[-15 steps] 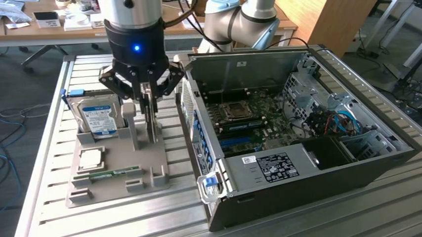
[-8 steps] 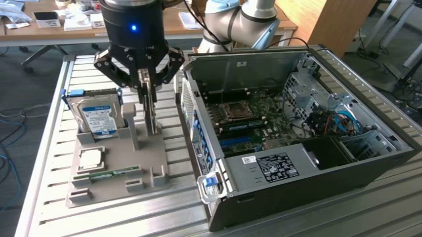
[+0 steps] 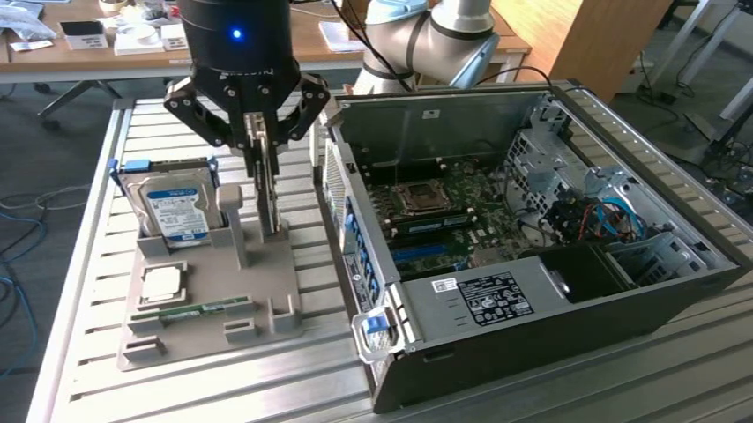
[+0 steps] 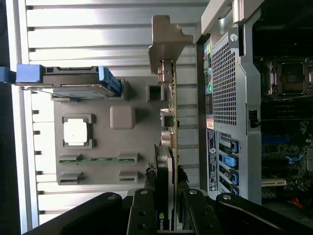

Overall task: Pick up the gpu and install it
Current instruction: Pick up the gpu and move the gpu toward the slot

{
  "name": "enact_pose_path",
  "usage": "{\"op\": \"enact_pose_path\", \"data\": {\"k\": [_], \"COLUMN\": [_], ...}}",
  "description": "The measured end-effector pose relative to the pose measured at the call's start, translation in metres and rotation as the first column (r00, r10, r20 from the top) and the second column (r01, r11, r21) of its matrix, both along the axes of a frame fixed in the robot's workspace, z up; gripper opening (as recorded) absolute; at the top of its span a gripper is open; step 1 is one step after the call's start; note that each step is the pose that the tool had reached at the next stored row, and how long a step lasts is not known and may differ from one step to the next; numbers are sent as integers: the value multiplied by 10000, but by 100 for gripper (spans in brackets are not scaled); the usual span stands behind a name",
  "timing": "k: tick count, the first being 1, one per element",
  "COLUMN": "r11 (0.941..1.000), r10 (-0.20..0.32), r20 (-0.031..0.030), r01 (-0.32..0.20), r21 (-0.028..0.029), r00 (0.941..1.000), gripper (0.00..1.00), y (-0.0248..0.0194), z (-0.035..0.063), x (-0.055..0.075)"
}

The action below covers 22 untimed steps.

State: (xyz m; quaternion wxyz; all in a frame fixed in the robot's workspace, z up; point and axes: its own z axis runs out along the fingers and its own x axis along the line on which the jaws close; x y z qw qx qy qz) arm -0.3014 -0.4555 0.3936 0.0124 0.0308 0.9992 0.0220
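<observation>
**A:** What does the gripper (image 3: 264, 141) have?

**B:** Its fingers are partway closed, clamped on the gpu (image 3: 272, 198) along the upper edge.

**A:** Where's the card?

**B:** It stands upright, edge-on, over the gray holder tray (image 3: 206, 308). The hard drive (image 3: 176, 207) is beside it and the open computer case (image 3: 565, 308) beyond.

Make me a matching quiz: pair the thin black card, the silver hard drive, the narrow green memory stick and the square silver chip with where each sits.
1 thin black gpu card
2 silver hard drive
3 narrow green memory stick
4 square silver chip

A flat in the grey holder's square recess
B on edge, clamped in the black gripper
C upright, blue rails at its sides
D lying in a long slot

Pairs: 1-B, 2-C, 3-D, 4-A
</observation>
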Motion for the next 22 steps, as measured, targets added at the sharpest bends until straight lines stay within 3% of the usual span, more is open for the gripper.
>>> {"op": "enact_pose_path", "data": {"k": [22], "r11": [10000], "r10": [0], "r20": [0], "r01": [0], "r21": [1], "r00": [10000], "gripper": [27], "y": [0], "z": [71], "x": [0]}}
